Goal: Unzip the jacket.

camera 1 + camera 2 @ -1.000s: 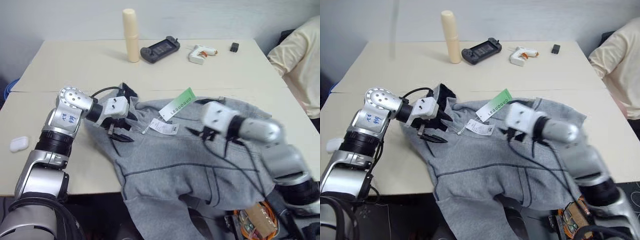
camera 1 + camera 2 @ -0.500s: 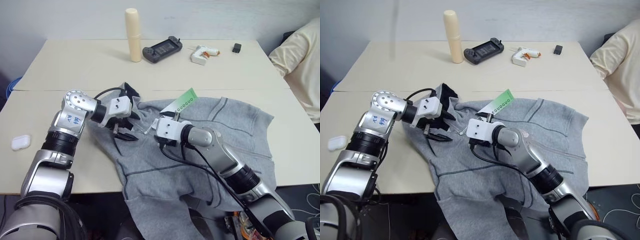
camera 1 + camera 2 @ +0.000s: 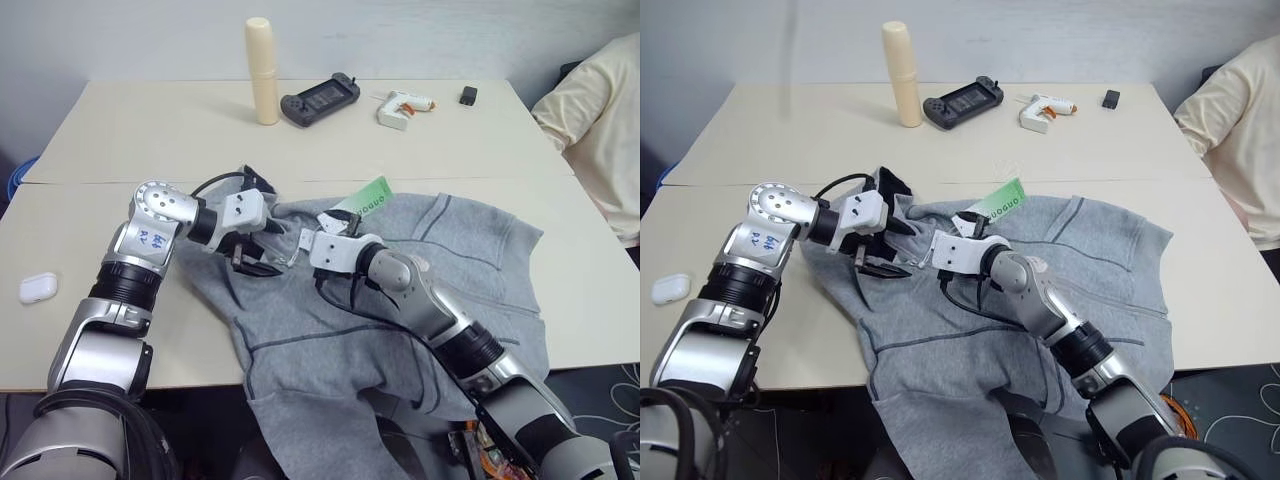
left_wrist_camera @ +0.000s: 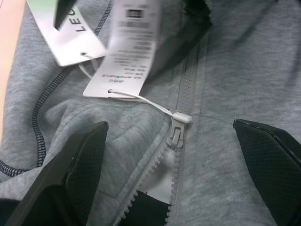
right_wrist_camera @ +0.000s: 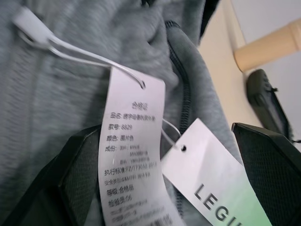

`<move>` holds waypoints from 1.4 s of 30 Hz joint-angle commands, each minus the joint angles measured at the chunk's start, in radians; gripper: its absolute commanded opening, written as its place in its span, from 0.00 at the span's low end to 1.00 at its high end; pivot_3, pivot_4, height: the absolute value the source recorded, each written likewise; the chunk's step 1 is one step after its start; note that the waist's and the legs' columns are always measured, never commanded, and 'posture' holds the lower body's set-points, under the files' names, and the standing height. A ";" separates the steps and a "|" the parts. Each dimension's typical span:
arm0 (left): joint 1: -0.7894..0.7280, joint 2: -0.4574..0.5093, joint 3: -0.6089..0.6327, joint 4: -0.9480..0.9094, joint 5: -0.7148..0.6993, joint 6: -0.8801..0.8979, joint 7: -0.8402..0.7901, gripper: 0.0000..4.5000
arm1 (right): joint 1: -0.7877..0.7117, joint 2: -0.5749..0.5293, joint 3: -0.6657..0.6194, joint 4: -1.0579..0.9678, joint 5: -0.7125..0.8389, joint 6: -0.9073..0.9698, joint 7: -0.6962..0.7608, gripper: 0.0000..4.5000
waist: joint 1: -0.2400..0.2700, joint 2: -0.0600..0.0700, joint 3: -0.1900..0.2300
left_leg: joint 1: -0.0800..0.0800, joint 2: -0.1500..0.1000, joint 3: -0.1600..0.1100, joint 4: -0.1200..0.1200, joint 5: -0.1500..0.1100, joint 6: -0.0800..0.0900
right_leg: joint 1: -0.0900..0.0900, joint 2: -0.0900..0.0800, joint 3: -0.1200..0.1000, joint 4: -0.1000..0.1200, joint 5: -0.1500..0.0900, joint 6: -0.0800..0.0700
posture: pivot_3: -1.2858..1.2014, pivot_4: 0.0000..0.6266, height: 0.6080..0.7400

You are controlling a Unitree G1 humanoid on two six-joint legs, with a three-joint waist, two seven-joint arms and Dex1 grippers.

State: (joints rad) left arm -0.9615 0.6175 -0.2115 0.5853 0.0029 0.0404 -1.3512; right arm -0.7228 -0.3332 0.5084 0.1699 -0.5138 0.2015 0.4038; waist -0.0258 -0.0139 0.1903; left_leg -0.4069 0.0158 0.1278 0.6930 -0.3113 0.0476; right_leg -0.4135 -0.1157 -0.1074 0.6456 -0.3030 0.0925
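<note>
The jacket (image 3: pixel 400 300), soft grey fleece, sprawls over the table's (image 3: pixel 150 130) near edge. Its zipper pull (image 4: pixel 176 136) sits between my left gripper's (image 4: pixel 176 150) wide-spread, empty fingers. My right gripper (image 5: pixel 164 165), equally wide and holding nothing, has the stringed paper tags (image 5: pixel 134 160) hanging in front of it. Behind stand a cream cylinder (image 3: pixel 261 70), a game controller (image 3: pixel 320 98) and a white glue gun (image 3: pixel 37 288).

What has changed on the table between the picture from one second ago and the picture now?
The right pincer swung in from the jacket's right side to the collar, where it now hovers open over the paper tags. Nothing was taken hold of or let go. The left pincer stayed open by the zipper pull, and the jacket lies as before.
</note>
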 commanded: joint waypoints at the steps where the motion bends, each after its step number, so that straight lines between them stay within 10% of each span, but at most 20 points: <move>1: -0.030 -0.002 0.017 0.003 -0.012 -0.025 0.005 1.00 | 0.011 -0.030 -0.037 -0.003 -0.050 0.030 -0.030 0.99 | -0.001 0.000 0.000 | 0.000 0.000 0.000 0.000 0.000 0.000 | 0.000 0.000 0.000 0.000 0.000 0.000 | 0.52 0.24 1.00; 9: -0.039 -0.012 0.007 0.035 0.001 -0.061 0.009 1.00 | 0.020 0.020 -0.070 0.032 -0.007 -0.009 -0.049 0.95 | -0.003 0.000 0.000 | 0.000 0.000 0.000 0.000 0.000 0.000 | 0.000 0.000 0.000 0.000 0.000 0.000 | 0.52 0.24 1.00; 23: -0.063 -0.100 -0.012 0.134 0.028 -0.112 0.065 1.00 | 0.070 0.046 -0.158 0.084 0.061 -0.040 -0.078 0.01 | 0.000 0.000 0.000 | 0.000 0.000 0.000 -0.001 0.000 0.000 | 0.000 0.000 0.000 -0.001 0.000 0.000 | 0.52 0.24 1.00; 42: -0.120 -0.181 -0.082 0.542 0.187 -0.324 0.196 1.00 | 0.318 0.079 -0.404 -0.455 0.242 0.287 -0.079 0.01 | 0.004 -0.001 0.000 | 0.000 0.000 -0.001 -0.002 0.000 0.000 | 0.001 0.000 0.000 -0.002 0.000 0.000 | 0.52 0.24 1.00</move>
State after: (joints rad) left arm -1.0951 0.4324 -0.2651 1.0691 0.1243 -0.2745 -1.2109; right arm -0.4081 -0.2385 0.1468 -0.2079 -0.2737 0.4663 0.3411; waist -0.0218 -0.0145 0.1899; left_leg -0.4056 0.0153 0.1267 0.6915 -0.3114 0.0479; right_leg -0.4115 -0.1158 -0.1076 0.6440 -0.3030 0.0925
